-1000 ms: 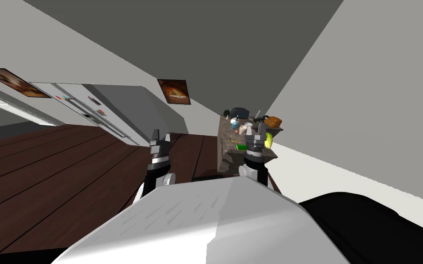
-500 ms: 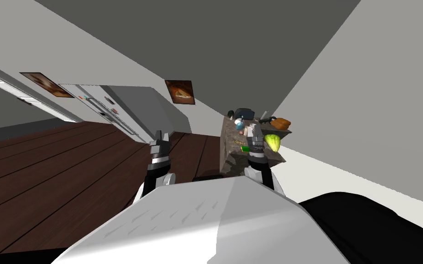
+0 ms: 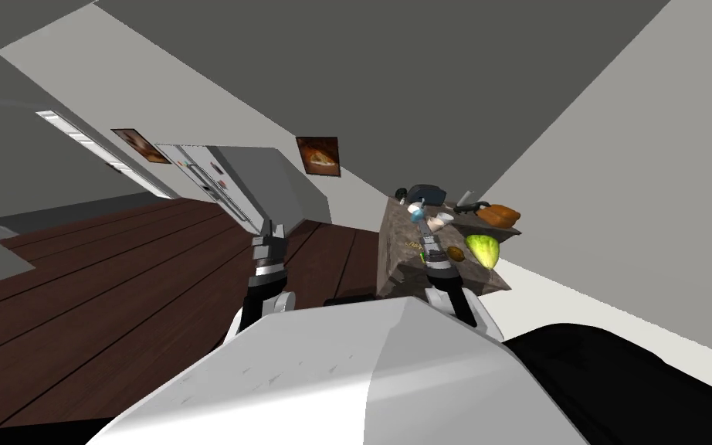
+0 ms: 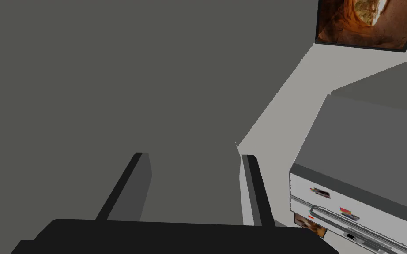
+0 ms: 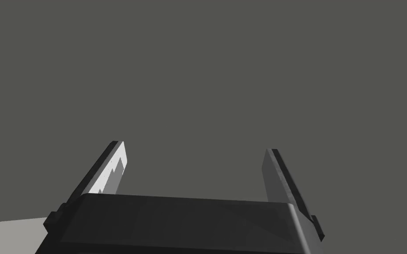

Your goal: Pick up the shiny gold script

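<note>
**Item:** gold script. We are taking the small gold marks on the near left part of the worktop to be it (too small to make out any shape). It is lying flat, just left of the right tool.

**Right tool:** we are holding its blades apart and empty above the worktop's near end. They are facing a flat dark grey surface, so we judge the tool is not yet aimed down at the script.

**Left tool**: blades apart, empty, over the floor well left of the worktop, probably to stay clear.

**Neighbours:** yellow-green fruit to the right, brown loaf beyond it, dark appliance at the far end.

**Surface:** mottled, stone-looking.

**Room:** dark plank floor, grey refrigerator, framed picture on the far wall.
</note>
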Controlling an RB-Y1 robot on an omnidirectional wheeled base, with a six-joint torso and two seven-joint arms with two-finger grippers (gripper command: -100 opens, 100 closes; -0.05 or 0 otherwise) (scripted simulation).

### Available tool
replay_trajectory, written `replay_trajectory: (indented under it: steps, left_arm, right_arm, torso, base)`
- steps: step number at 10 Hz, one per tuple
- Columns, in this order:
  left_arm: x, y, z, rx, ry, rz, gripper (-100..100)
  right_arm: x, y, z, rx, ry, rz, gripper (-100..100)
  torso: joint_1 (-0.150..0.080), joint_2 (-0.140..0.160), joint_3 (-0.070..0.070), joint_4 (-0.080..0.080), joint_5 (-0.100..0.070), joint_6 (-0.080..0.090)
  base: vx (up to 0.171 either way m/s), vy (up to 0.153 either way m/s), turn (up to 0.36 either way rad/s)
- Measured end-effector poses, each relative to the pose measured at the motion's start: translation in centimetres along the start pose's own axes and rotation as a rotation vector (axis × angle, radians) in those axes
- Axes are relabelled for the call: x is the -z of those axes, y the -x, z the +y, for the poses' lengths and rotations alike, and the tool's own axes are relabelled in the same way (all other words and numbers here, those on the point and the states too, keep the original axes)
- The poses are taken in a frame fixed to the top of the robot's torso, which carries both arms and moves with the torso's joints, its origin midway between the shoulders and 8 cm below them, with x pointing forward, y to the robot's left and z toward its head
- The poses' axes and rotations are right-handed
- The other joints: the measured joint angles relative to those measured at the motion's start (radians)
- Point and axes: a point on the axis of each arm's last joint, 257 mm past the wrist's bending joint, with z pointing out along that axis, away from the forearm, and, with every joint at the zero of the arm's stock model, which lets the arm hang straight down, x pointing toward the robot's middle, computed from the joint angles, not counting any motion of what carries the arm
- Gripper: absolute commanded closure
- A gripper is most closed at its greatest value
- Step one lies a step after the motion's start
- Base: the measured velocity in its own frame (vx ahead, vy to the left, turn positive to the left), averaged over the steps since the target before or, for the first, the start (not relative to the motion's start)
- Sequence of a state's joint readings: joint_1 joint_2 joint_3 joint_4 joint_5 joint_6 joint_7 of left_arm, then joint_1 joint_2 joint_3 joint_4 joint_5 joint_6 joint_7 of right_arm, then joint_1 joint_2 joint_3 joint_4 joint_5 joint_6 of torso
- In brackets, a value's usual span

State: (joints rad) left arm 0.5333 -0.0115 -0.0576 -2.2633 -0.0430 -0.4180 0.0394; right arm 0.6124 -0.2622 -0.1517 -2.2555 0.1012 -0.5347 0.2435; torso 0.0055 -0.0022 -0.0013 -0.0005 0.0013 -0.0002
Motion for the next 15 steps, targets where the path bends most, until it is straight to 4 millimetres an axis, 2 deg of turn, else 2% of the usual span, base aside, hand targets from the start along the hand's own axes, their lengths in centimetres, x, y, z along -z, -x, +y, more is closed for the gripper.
replay_trajectory:
  steps: [2, 6, 7, 14, 15]
  left_arm:
    - [0.0, 0.0, 0.0, 0.0, 0.0, 0.0, 0]
    - [0.0, 0.0, 0.0, 0.0, 0.0, 0.0, 0]
    - [0.0, 0.0, 0.0, 0.0, 0.0, 0.0, 0]
    - [0.0, 0.0, 0.0, 0.0, 0.0, 0.0, 0]
    - [0.0, 0.0, 0.0, 0.0, 0.0, 0.0, 0]
  right_arm:
    - [1.4, -0.5, -2.2, 0.138, -0.039, 0.094, -100]
    - [2.7, -1.4, -4.7, 0.301, -0.063, 0.23, -100]
    - [3.8, -1.6, -5.9, 0.361, -0.081, 0.282, -100]
    - [7.8, -2.4, -10.8, 0.601, -0.095, 0.546, -100]
    - [8.7, -2.7, -12.0, 0.638, -0.098, 0.596, -100]
  torso:
    - [-0.001, 0.0, 0.0, 0.0, 0.0, 0.0]
    - [-0.003, 0.001, 0.001, 0.0, -0.001, 0.0]
    - [-0.002, 0.001, 0.0, 0.0, -0.001, 0.0]
    - [-0.005, 0.001, 0.001, 0.0, -0.001, 0.001]
    - [-0.005, 0.001, 0.001, 0.0, -0.001, 0.0]
  base:
    - [0.032, 0.061, 0.133]
    - [0.028, 0.044, 0.171]
    - [0.037, 0.03, 0.028]
    - [0.032, 0.022, 0.113]
    - [0.03, 0.009, 0.072]
